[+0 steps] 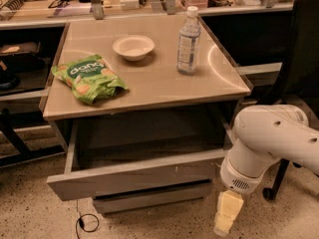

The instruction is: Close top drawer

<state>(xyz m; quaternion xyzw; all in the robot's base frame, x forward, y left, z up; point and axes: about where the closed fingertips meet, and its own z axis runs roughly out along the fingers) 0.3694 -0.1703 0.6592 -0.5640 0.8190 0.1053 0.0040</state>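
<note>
floor (25, 208): speckled stone, with a dark cable loop (87, 222) lying below the left end of the drawers.
background: long counter (55, 15) across the back, crowded with small items too blurred to name.
table (164, 86): square grey-beige top, standing just in front of that counter.
on the table: white bowl (133, 47) toward the back; clear water bottle (189, 41) upright to its right; green snack bag (88, 77) lying flat near the left edge; all three apart from one another.
top drawer (134, 178): pulled well out toward the camera, directly under the tabletop; nearly as wide as the table; deep grey box with a dark interior; long flat front panel with a few small white scuffs toward its right end.
lower drawer front (149, 199): plain grey, just beneath the open drawer and set further back.
arm (269, 138): white and rounded, entering from the right edge, beside the table's front right corner.
pincer (227, 217): cream-coloured, pointing down toward the floor, below and just right of the drawer panel's right end; seemingly not touching the panel, though hard to judge from this angle; apart or together, cannot tell.
chair (299, 49): dark, at the far right behind the arm.
</note>
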